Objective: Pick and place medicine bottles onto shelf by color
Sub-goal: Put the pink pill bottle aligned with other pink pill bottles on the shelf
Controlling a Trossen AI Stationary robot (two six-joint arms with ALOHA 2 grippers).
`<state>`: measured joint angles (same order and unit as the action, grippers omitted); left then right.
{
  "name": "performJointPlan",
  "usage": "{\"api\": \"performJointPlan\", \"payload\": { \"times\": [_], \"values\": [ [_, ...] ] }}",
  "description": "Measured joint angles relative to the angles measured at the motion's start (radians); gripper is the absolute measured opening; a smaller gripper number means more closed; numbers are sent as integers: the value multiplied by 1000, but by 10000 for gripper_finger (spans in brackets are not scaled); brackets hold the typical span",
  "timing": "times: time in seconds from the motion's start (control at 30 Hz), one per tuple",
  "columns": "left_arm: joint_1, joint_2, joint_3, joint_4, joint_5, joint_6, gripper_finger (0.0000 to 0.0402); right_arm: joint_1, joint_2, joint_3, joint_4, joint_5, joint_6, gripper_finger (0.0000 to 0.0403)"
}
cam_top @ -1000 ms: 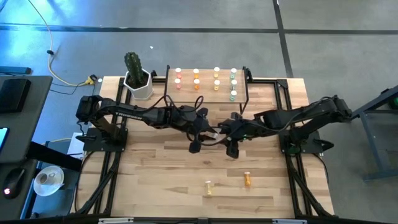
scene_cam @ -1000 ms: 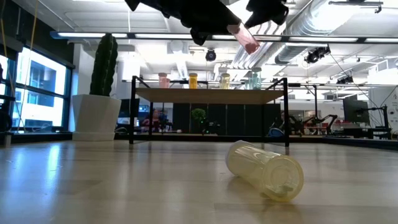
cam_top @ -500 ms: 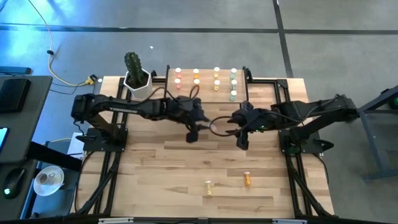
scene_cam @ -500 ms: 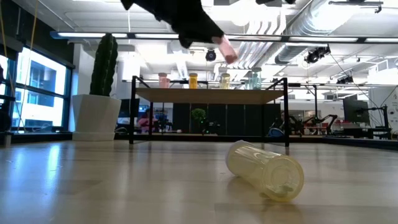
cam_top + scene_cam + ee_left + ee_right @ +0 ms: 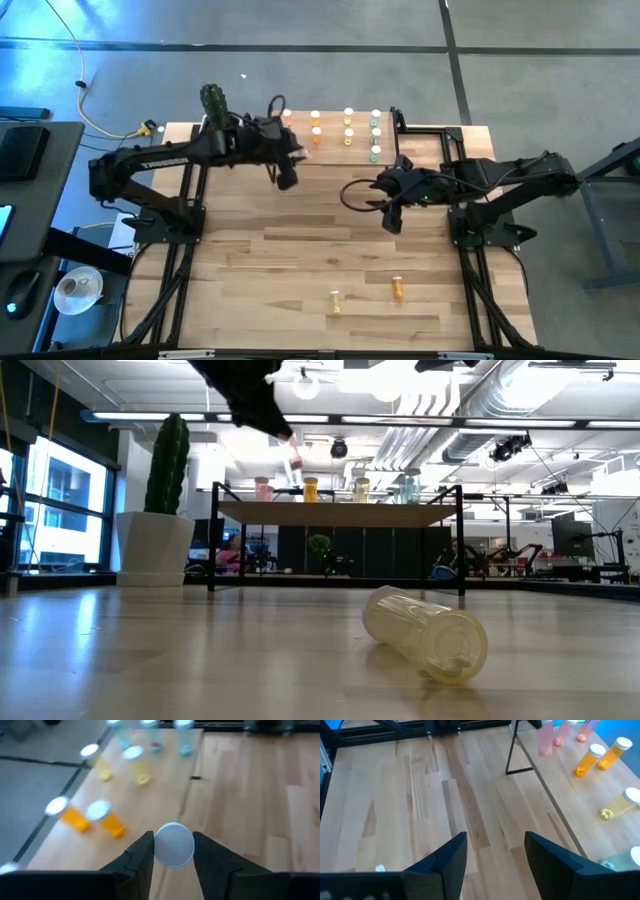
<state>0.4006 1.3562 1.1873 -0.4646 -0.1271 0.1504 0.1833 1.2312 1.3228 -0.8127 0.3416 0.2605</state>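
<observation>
Looking down from the high view, the left hand (image 5: pixel 287 172) hangs over the near left corner of the shelf (image 5: pixel 333 152), just by the cactus pot (image 5: pixel 222 138). Its grip cannot be read from this angle. Bottles (image 5: pixel 348 131) stand in rows on the shelf, orange, yellow and green. The right hand (image 5: pixel 391 215) waits over the middle of the surface (image 5: pixel 250 270), right of centre. Two loose bottles lie near the front edge, a yellow one (image 5: pixel 335 300) and an orange one (image 5: pixel 398 288).

At surface level, the left hand (image 5: pixel 280 428) comes in from above with a pink bottle (image 5: pixel 295 462) hanging tilted from it, above the shelf's (image 5: pixel 340 513) left part. Pink, orange, yellow and green bottles stand along the board. A yellow bottle (image 5: pixel 425 632) lies on its side close to the camera.

Left wrist view: the fingers (image 5: pixel 140 860) are clenched on a white-capped bottle (image 5: pixel 173 845), cap facing the camera, over the shelf (image 5: pixel 165 795).

Right wrist view: the fingers (image 5: pixel 445 857) are spread apart, nothing between them, over bare wood, the shelf (image 5: pixel 580 820) beside.
</observation>
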Motion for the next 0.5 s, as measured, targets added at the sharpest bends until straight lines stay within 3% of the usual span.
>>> {"api": "performJointPlan", "payload": {
  "times": [0.27,0.5],
  "values": [
    [130,-47,0,-100,4,-24,113,-18,0,0,-15,0,0,190],
    [171,-36,98,-244,26,-78,113,-29,0,0,-18,0,1,190]
  ]
}}
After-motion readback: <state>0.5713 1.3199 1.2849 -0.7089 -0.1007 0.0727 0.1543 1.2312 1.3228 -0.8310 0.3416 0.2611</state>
